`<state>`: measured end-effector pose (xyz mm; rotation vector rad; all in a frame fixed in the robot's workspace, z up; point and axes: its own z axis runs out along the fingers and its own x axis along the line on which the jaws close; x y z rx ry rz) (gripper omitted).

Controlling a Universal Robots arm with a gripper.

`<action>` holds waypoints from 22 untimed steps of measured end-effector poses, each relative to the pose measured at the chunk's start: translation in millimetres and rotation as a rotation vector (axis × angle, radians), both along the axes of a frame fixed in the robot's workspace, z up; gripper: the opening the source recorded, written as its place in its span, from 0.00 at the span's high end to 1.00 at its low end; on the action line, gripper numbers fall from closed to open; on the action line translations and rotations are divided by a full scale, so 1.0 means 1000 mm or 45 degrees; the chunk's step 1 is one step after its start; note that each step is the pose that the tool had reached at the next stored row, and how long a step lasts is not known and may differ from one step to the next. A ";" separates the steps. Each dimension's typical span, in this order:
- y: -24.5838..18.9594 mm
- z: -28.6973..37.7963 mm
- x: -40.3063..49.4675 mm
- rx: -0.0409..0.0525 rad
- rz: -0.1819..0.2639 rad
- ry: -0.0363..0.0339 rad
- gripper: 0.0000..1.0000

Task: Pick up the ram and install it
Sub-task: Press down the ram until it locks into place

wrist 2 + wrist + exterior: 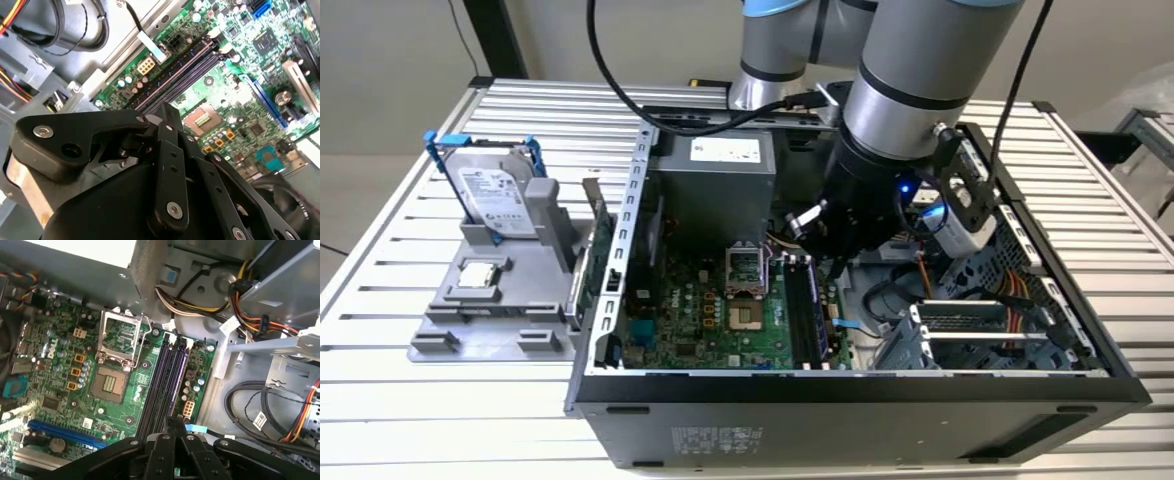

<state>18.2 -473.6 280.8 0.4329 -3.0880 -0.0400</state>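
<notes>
- Inside the open computer case [854, 395], the end effector [834, 262] is seen lowered over the black memory slots [807, 310] of the green motherboard [707, 320]
- In both wrist views its fingers [175, 426] [167, 107] are drawn tightly together, just above one end of the memory slots [167, 385] [175, 75]
- The ram cannot be made out with certainty: whether it is pinched edge-on between the fingers cannot be told, and the slots appear unfilled
- The processor socket [120, 335] is seen open, beside the slots
- White printed labels are carried by the power supply [724, 150], the hard drive [494, 195] and a cable tag [260, 420]; their writing is too small to be made out
- The hard drive stands upright in its blue frame on a grey fixture [487, 325], with a small square processor chip [480, 272] laid flat below it, on the slatted desk [400, 400] at the exterior view's left
</notes>
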 end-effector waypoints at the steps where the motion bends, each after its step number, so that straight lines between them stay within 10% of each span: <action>1: 0.0000 0.0000 0.0000 0.000 0.016 0.0000 1.00; 22: 0.0006 -0.0001 -0.0012 0.000 0.296 0.0000 1.00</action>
